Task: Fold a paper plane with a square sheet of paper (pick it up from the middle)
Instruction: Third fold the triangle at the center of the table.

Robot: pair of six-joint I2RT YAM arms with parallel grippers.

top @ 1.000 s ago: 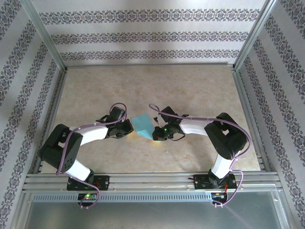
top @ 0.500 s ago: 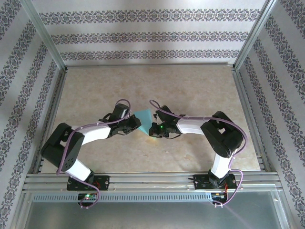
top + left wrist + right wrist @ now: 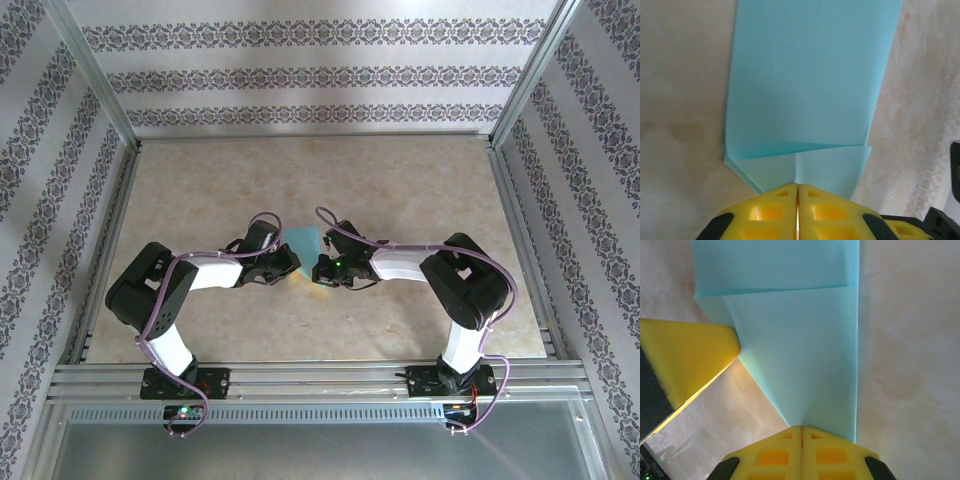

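**Both end effectors clamping the paper plane at mid-desk**

I am bringing my left end effector (image 3: 288,264) and my right end effector (image 3: 322,270) almost tip to tip just below the centre of the top external frame. The light-blue paper plane (image 3: 303,243) is showing between them and slightly above, over the beige desk (image 3: 400,190).

In the left wrist view my left end effector (image 3: 797,189) is sitting at the bottom centre. Its yellow fingers (image 3: 765,212) are pressing together with only a hairline seam between them. The lower edge of the paper plane (image 3: 810,75) is running into that seam, so I am clamping the paper there. The sheet is spreading to the top of the frame, with a crease crossing it just above my fingertips.

In the right wrist view my right end effector (image 3: 801,430) is sitting at the bottom centre, likewise closed. The paper plane (image 3: 810,365) is narrowing down into its tips. A yellow finger (image 3: 690,355) of my left end effector is touching the paper's left edge at the middle left. Whether the paper is resting on the desk, I cannot tell.
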